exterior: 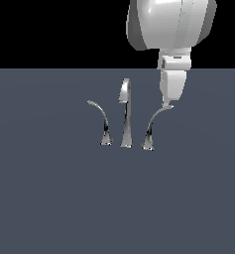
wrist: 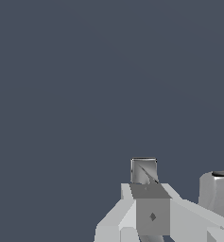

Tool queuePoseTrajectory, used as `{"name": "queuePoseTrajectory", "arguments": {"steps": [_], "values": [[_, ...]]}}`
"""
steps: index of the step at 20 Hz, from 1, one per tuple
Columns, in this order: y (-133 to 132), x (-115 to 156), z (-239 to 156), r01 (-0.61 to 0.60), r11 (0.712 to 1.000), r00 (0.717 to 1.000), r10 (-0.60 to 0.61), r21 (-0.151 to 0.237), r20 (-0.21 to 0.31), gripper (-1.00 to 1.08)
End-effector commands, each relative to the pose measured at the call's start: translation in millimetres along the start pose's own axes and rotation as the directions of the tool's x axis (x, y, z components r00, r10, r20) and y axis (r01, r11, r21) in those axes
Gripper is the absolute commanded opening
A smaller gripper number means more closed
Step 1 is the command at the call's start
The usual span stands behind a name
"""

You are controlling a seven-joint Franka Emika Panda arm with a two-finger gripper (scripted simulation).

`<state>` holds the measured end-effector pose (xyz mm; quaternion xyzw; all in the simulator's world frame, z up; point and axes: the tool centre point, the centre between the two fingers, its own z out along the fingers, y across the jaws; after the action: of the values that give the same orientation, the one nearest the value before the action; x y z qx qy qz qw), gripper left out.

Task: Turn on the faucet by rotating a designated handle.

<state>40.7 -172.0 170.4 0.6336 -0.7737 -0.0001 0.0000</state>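
Chrome, horn-shaped curved handle (exterior: 153,124) looks stiff & slick; push near thin tip, 1 o'clock of base; white gripper (exterior: 169,101) there, grip state unclear.

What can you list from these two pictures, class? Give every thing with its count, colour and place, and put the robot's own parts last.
spout: one, shiny chrome, tall and bent over at the top, standing in the middle of the faucet set.
slim lever: one, chrome, curved, on the exterior view's left of the spout, its tip bending away from it.
handle: one, chrome, thicker curved lever on the exterior view's right of the spout; its thin tip reaches up to the gripper.
floor: one, flat slate blue-grey, under everything; black background above it.
arm: one, white, coming down from the top of the exterior view.
gripper: one, white, right at the handle's tip; whether it is open or shut cannot be told.
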Motion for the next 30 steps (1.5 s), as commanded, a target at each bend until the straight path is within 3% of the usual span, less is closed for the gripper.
{"name": "queuePoseTrajectory", "arguments": {"steps": [1,12,13,30], "values": [[6.6,3.1,-0.1,-0.001,1.0,1.0,0.001,0.0,0.0,-1.0],[37.0,15.8,-0.1,-0.001,1.0,1.0,0.001,0.0,0.0,-1.0],[28.6,7.6,-0.2,0.01,1.0,1.0,-0.01,0.011,0.002,-1.0],[81.5,-1.5,-0.1,0.0,1.0,1.0,0.0,0.001,0.0,-1.0]]}}
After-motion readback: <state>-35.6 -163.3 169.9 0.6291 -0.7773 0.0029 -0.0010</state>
